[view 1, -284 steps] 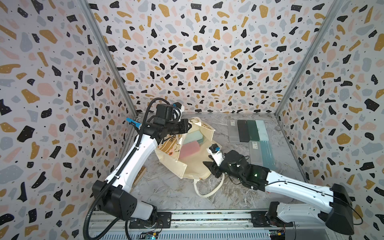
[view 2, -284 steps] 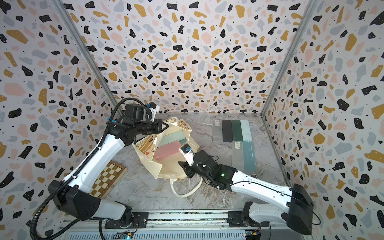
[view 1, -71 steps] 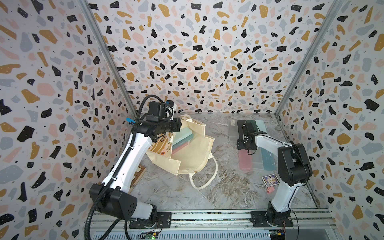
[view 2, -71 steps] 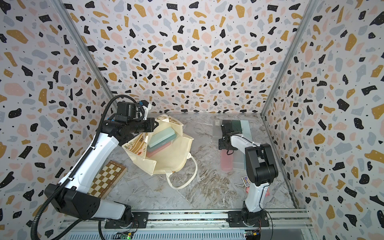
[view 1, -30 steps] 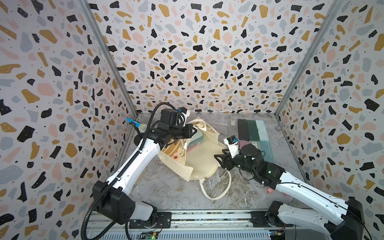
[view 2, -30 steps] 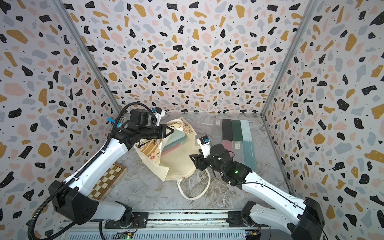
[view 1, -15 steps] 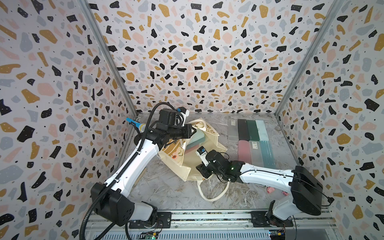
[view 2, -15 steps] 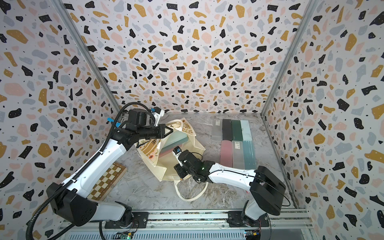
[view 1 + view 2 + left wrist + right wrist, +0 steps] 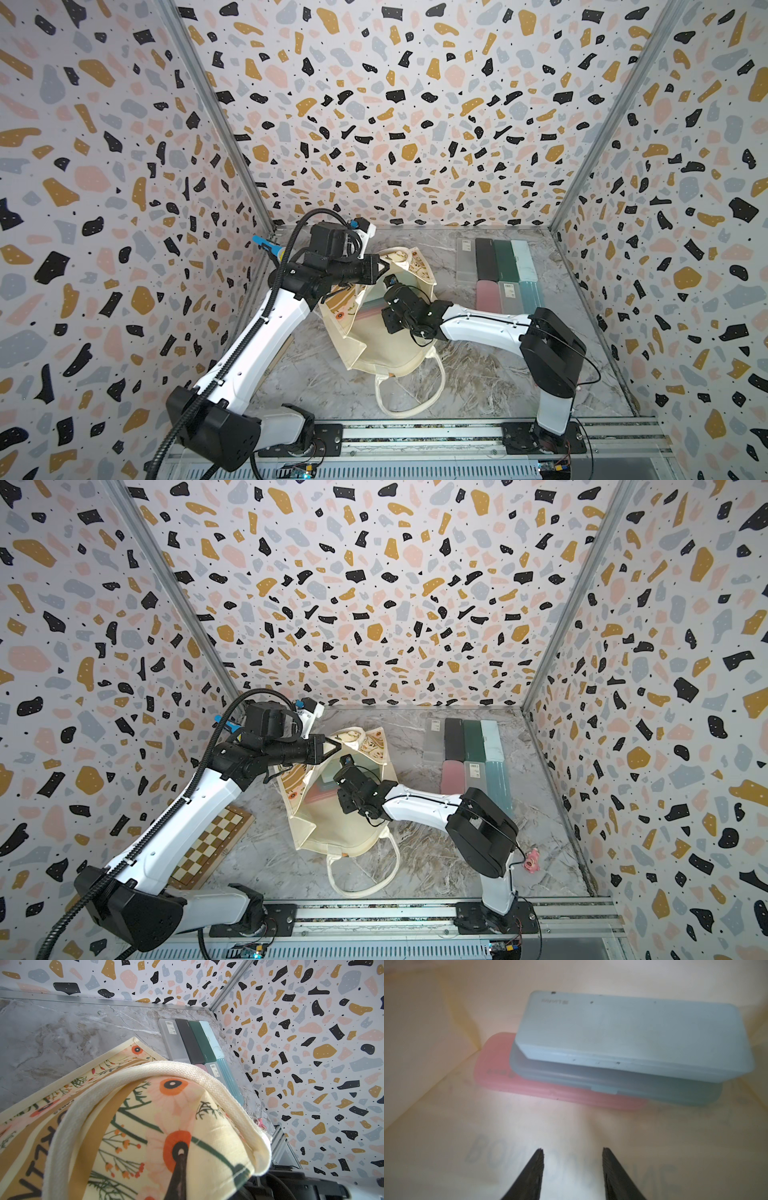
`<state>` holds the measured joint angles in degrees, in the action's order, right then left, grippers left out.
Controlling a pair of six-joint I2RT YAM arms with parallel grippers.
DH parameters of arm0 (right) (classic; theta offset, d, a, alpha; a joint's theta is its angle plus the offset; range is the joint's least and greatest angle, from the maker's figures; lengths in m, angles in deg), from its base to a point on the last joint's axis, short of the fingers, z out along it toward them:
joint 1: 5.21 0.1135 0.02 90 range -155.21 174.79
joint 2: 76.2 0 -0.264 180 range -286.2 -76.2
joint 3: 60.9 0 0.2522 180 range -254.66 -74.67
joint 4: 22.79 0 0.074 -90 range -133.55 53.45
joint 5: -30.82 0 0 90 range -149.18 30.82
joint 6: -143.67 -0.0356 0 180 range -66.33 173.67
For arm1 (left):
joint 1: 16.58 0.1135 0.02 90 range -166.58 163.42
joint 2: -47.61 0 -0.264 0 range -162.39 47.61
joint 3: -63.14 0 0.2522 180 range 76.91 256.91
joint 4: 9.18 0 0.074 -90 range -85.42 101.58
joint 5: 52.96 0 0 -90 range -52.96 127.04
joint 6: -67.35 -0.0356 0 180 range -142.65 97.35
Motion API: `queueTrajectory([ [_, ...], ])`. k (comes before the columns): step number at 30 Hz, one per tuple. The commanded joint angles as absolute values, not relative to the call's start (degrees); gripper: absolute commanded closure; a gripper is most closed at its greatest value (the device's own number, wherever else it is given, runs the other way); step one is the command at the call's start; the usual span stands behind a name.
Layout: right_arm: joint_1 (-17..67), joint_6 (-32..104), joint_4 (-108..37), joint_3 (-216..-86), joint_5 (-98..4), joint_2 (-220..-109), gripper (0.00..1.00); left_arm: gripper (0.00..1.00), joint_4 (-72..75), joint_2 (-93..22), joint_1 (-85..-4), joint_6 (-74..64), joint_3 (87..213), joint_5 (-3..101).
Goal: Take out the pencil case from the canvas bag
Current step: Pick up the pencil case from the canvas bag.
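Note:
The cream canvas bag (image 9: 386, 349) lies on the marble table with its mouth held up. My left gripper (image 9: 379, 266) is shut on the bag's floral rim by one thick loop handle (image 9: 187, 1072). Only one dark finger (image 9: 179, 1169) shows against the fabric in the left wrist view. My right gripper (image 9: 573, 1151) is inside the bag, open, with nothing between its fingers. A short way in front of it a light blue pencil case (image 9: 623, 1043) lies on top of a pink pencil case (image 9: 550, 1088). In a top view both cases show as a teal and pink patch (image 9: 322, 791).
Several pencil cases (image 9: 500, 268) lie in two rows at the back right of the table. A chessboard (image 9: 208, 845) lies under my left arm. A small pink thing (image 9: 531, 860) sits by the right arm's base. The bag's second handle (image 9: 409, 390) trails toward the front rail.
My right gripper has gone deeper into the bag's mouth and its jaws have narrowed a little. The left gripper keeps its hold on the rim.

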<state>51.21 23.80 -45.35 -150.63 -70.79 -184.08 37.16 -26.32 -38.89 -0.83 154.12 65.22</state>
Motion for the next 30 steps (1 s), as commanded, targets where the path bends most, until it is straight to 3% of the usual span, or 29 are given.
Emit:
queueTrajectory([
  [1,48.5,17.3,-48.7,-152.7,-71.3,-183.8,0.53,1.00,33.8,-23.9,-39.0,-1.0,154.1,66.5],
  [7,44.4,13.0,-43.6,-151.3,-63.7,-183.2,0.52,1.00,34.0,-23.5,-39.1,-0.4,154.3,66.7],
  [13,42.6,9.1,-40.4,-151.6,-60.9,-182.5,0.41,1.00,33.6,-23.0,-39.1,0.1,153.7,67.1],
  [18,41.4,4.6,-40.0,-152.3,-60.0,-183.5,0.38,1.00,33.4,-22.5,-39.1,0.3,153.0,67.9],
  [25,40.9,-0.5,-43.9,-153.3,-63.5,-184.8,0.39,1.00,33.2,-21.8,-39.1,0.4,152.6,67.8],
  [30,40.1,-1.8,-44.9,-153.5,-63.6,-185.6,0.50,1.00,32.9,-21.9,-39.2,0.5,152.5,68.0],
])
